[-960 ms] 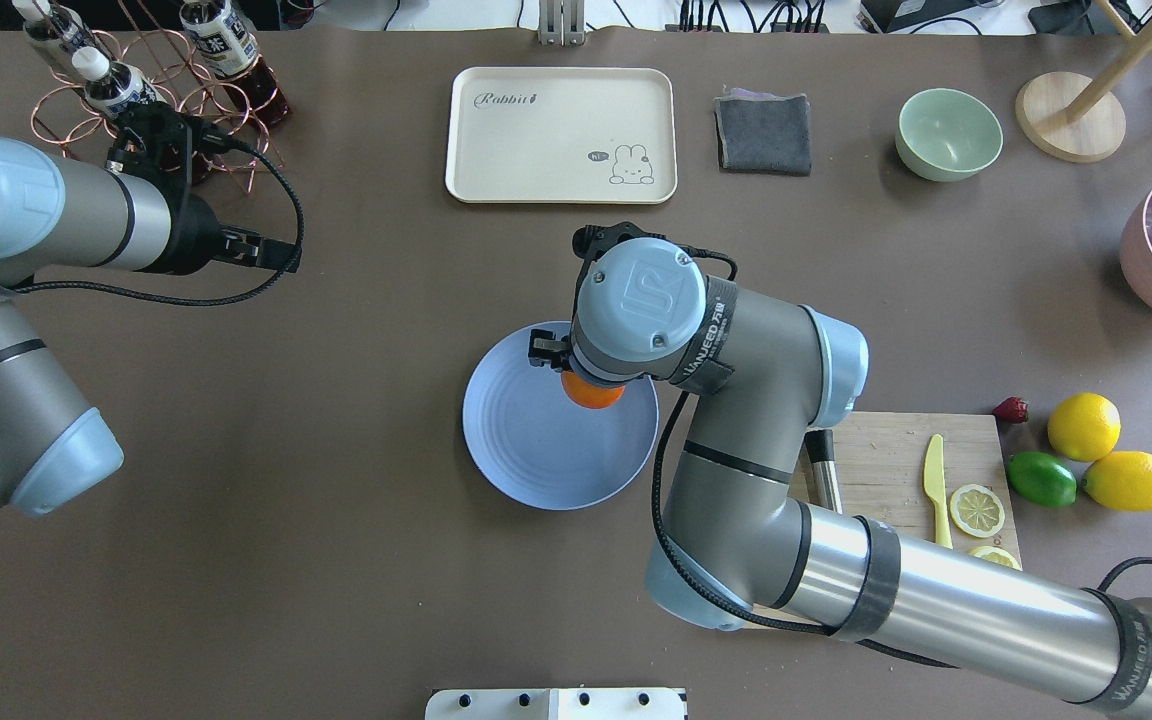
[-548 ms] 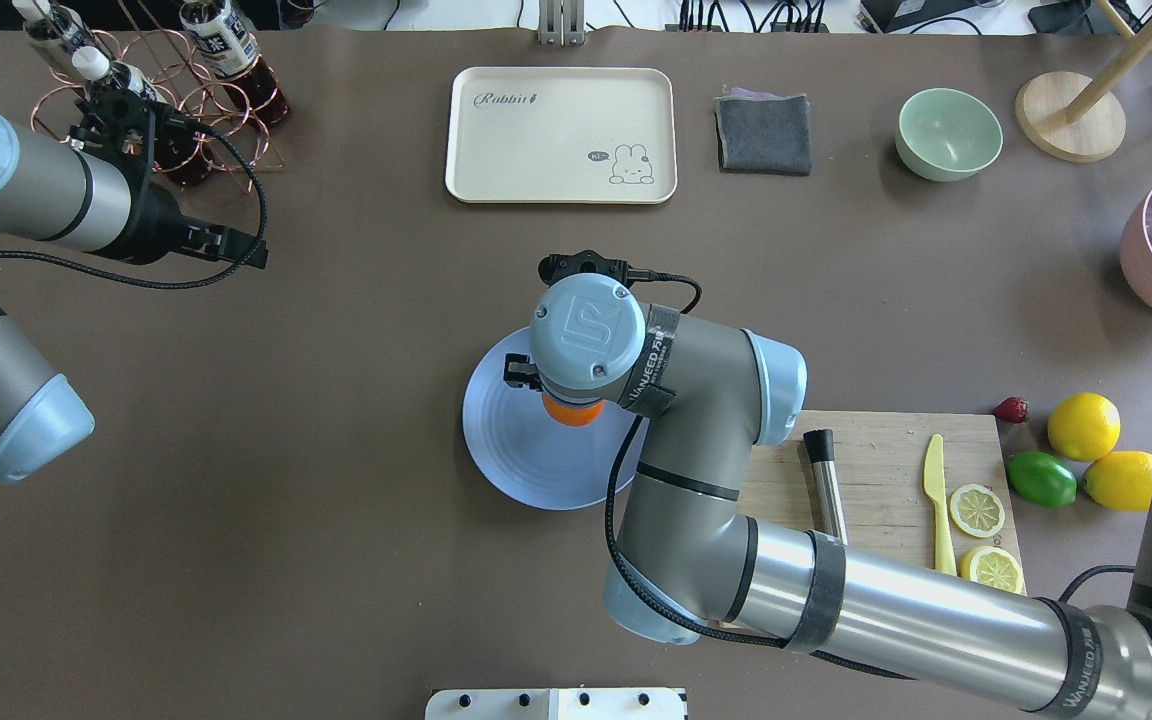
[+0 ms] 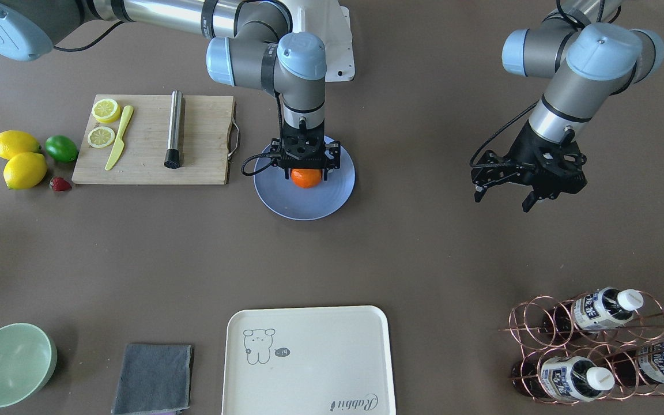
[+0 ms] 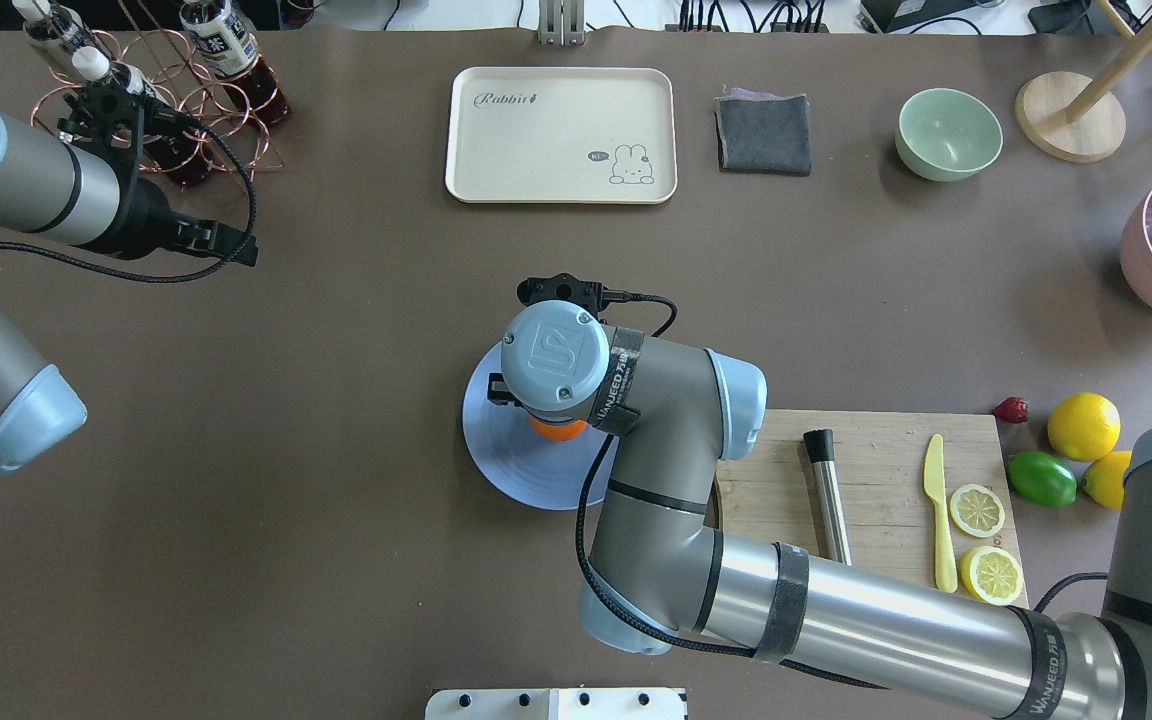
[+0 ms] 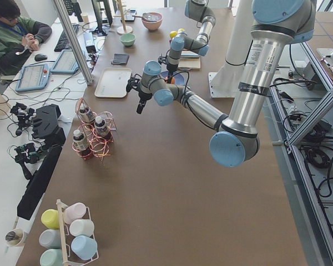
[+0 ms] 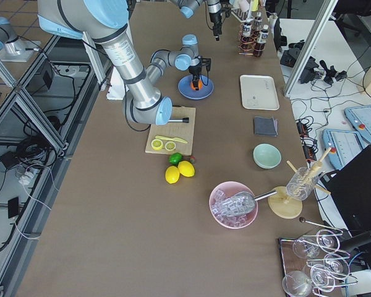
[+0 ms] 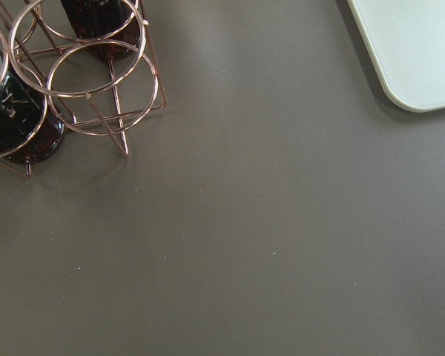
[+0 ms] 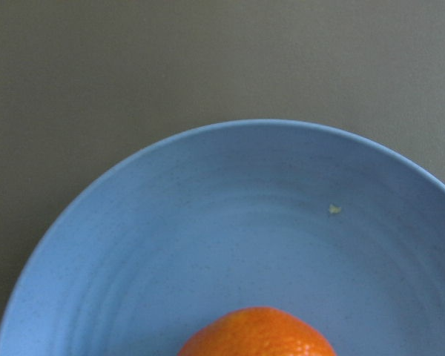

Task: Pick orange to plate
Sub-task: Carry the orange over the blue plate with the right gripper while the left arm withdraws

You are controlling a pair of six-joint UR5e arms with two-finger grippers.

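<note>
Overhead view, left to right. Over the last second the left gripper [image 4: 231, 248] drew back toward the upper left, beside the wire bottle rack [image 4: 171, 95]. It held nothing, and its claw was wide open. At centre, the right gripper [image 3: 306, 168] carried the orange [image 4: 556, 430] from the upper right part of the plate [image 4: 501, 465] in toward its middle. The claw was opening around the fruit, one finger on each side. The wrist view showed the orange low over the blue surface, but contact could not be confirmed. Judgement: transport is done, leaving only the release and a straight lift away. The cream tray [image 4: 561, 135], grey cloth [image 4: 763, 133] and green bowl [image 4: 948, 133] sat well apart along the top. The cutting board [image 4: 886, 455] lay just right of the plate, with a metal rod [image 4: 826, 490] and a yellow knife [image 4: 936, 500] on it. The lime [image 4: 1041, 478] and lemons [image 4: 1083, 425] lay further right. Nothing appeared to obstruct the drop.
</note>
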